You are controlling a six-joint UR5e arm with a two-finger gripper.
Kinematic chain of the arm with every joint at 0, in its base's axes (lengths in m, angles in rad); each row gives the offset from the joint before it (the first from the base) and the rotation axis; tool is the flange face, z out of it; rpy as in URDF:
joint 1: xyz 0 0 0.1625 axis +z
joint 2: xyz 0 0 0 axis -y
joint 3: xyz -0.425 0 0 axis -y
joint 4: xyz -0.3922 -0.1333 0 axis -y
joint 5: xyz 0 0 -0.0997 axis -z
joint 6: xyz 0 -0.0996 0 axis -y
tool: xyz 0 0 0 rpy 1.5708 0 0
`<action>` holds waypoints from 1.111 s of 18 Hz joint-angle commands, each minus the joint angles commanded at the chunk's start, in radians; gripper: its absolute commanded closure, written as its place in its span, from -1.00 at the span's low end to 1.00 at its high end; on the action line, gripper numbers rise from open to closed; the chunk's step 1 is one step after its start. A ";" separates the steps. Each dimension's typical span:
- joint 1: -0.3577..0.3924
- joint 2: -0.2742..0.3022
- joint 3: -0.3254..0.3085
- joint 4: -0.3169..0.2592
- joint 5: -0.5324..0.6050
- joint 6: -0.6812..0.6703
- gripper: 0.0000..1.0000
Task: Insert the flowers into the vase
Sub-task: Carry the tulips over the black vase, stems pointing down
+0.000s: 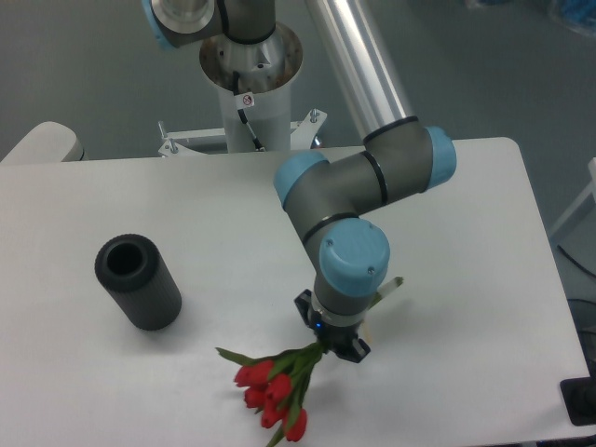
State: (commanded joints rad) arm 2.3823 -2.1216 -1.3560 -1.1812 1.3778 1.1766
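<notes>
The flowers (272, 391), red tulip buds with green leaves, hang near the table's front edge, heads pointing down-left. Their pale stem end (391, 284) sticks out on the far side of the wrist. My gripper (331, 343) is shut on the stems, mostly hidden under the blue-capped wrist. The vase (137, 281), a matte black thick-walled cylinder with its round mouth facing up, stands at the left of the table, well to the left of the gripper and the bouquet.
The arm's grey links and blue joints (363, 182) stretch over the table's middle. The robot's white base column (251, 102) stands behind the far edge. The white table (484, 372) ends just below the flowers.
</notes>
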 joint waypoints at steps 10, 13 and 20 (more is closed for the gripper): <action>-0.009 0.092 -0.014 -0.002 -0.436 -0.090 1.00; -0.009 0.117 -0.014 -0.006 -0.552 -0.117 1.00; -0.032 0.177 -0.035 0.003 -0.715 -0.132 1.00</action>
State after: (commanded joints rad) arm 2.3501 -1.9451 -1.3913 -1.1781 0.6629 1.0446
